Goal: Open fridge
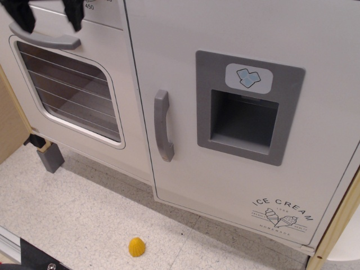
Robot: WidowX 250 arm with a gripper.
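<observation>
Your claw (pixel 48 16) sits at the upper left of the frame, two black fingers spread apart with nothing between them, just above the oven handle (pixel 45 39). The fridge (pixel 236 112) fills the centre and right, door closed (its grey handle (pixel 162 125) is untouched). A yellow bit (pixel 136 246) lies on the surface (pixel 73 214) below.

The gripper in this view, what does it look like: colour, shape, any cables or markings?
Only the tips of the gripper show at the top left edge: two matte black fingers with rough, uneven outlines, hanging like prongs. No cables, markings or sleeve are visible; the rest is out of frame.
</observation>
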